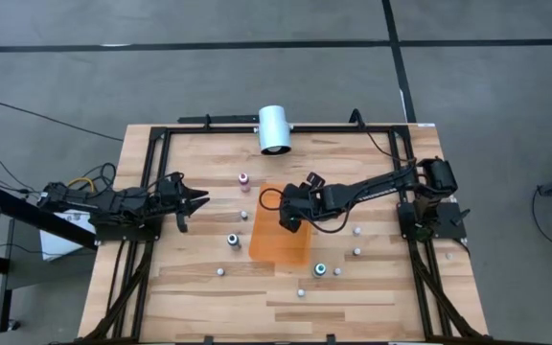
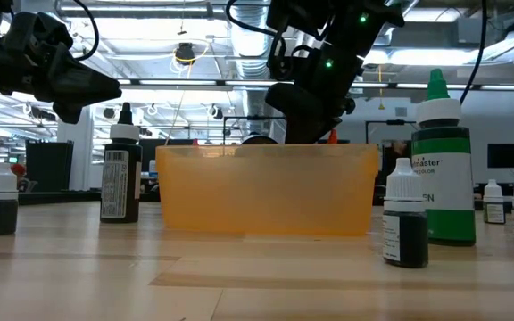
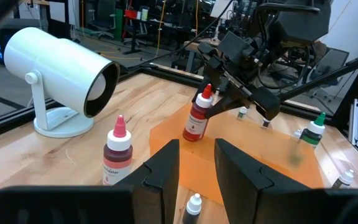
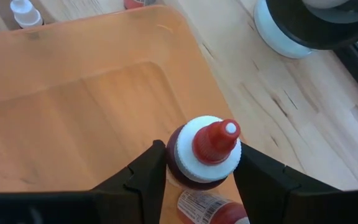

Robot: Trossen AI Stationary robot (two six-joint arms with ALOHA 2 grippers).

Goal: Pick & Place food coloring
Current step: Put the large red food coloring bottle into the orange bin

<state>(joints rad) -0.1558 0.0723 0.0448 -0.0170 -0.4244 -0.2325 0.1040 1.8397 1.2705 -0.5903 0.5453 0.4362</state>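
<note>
A white-shouldered, red-tipped dye bottle (image 4: pixel 205 151) sits clamped in my right pincer (image 4: pixel 199 173) above the translucent orange tray (image 4: pixel 73 99); my left pincer (image 1: pixel 195 200) waits partly open.

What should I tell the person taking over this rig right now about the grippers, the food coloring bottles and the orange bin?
Right gripper: shut on a red-capped food coloring bottle, held over the translucent orange plastic bin.
Left gripper: partly open, empty, waiting at the table's left side.
Done: one bottle appears to lie in the bin already.
Left: release this one, then collect the other small bottles scattered on the wooden table, such as the teal-topped one.
</note>
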